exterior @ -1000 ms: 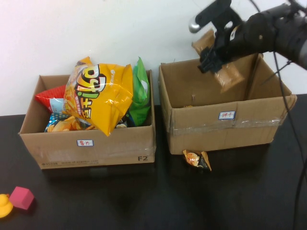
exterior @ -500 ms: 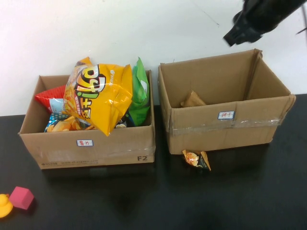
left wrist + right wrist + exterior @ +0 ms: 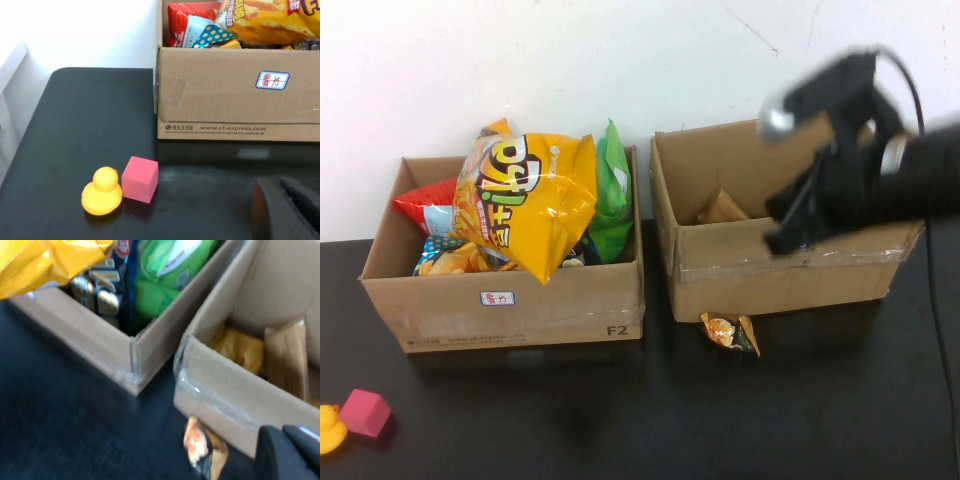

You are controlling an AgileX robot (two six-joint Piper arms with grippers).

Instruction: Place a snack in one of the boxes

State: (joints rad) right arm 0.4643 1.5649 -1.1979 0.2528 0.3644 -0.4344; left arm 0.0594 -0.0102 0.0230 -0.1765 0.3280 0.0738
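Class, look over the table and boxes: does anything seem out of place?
Yes. A small orange snack packet lies on the black table against the front of the right box, outside both boxes. The right end effector hangs above that box; the left end effector sits low near the table.

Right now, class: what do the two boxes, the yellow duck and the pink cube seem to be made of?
Left box and right box: matte brown corrugated cardboard, taped seams.
Yellow duck: smooth, likely rubber or plastic.
Pink cube: matte, perhaps foam or painted wood.
Right gripper over the right box; left gripper low, well in front of the left box.
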